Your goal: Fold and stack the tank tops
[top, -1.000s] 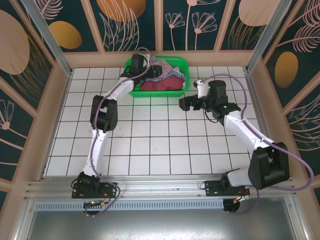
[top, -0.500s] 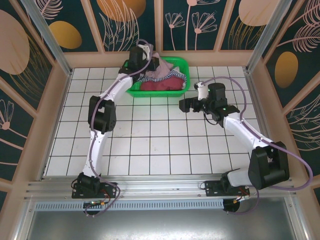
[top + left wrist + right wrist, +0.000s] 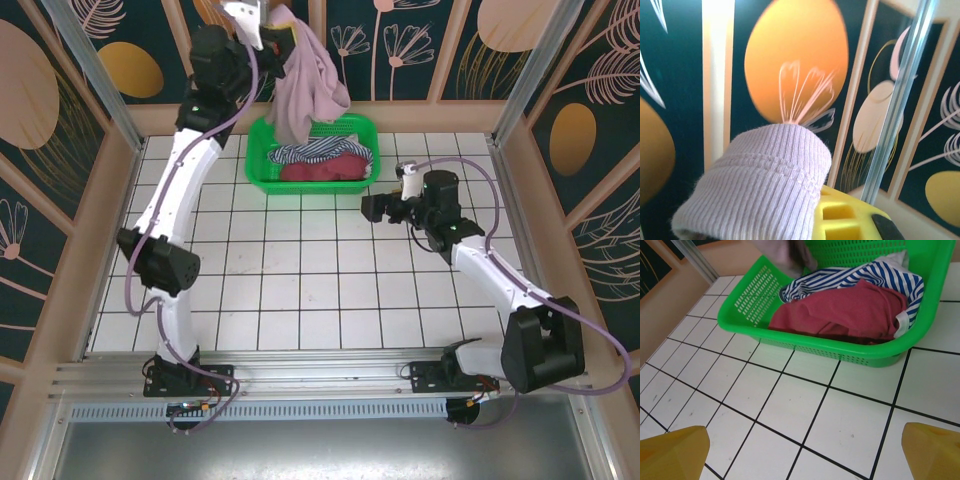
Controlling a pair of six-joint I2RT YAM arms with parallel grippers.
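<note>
Left gripper (image 3: 272,30) is clamping shut on the pink tank top (image 3: 305,90) and holding it high above the green basket (image 3: 310,186), over the basket's back-left corner. The top is hanging bunched from the grip, with its lower end dangling over the back-left part of the basket. I'm not able to tell whether the hem is touching the basket or the clothes in it. On the left wrist camera I'm seeing a fold of ribbed pink cloth sticking up beside the yellow finger pad (image 3: 840,220), with the painted wall panel (image 3: 795,60) behind it.

The striped tank top (image 3: 310,152) is lying crumpled inside the basket, toward its back and right side. The maroon tank top (image 3: 325,170) is lying in front of it, against the basket's front wall and partly covering the stripes. The two are touching.

Right gripper (image 3: 368,208) is hovering just off the basket's front-right corner, low over the white tiled table (image 3: 300,290). Its jaws are standing wide apart with nothing between them. Its wrist camera is looking at the basket's front wall. Both yellow fingertips (image 3: 670,452) are sitting at the bottom corners of that view, with bare tile showing between them.
</note>
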